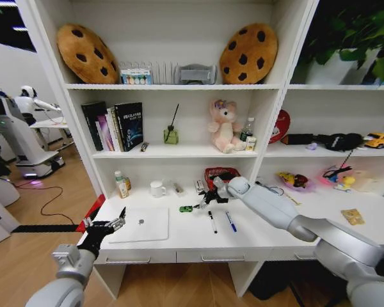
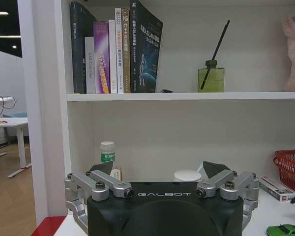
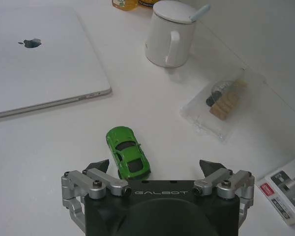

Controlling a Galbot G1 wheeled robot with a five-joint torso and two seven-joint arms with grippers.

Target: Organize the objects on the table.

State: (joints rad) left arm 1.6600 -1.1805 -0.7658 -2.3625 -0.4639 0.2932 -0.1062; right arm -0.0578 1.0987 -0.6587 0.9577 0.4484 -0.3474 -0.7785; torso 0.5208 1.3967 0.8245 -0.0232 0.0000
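Small glossy green toy car [image 3: 128,159], upright.

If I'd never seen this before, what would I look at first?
Probably the two giant cookie pillows on the top shelf and the pink plush bunny in the middle one. Then the right gripper, reaching over the white table, its jaws open above the little green toy car. The silver laptop lies closed beside the open left gripper.

Glossy green toy car [image 3: 128,153], matt silver metal laptop [image 3: 37,61], smooth white table [image 3: 152,105].
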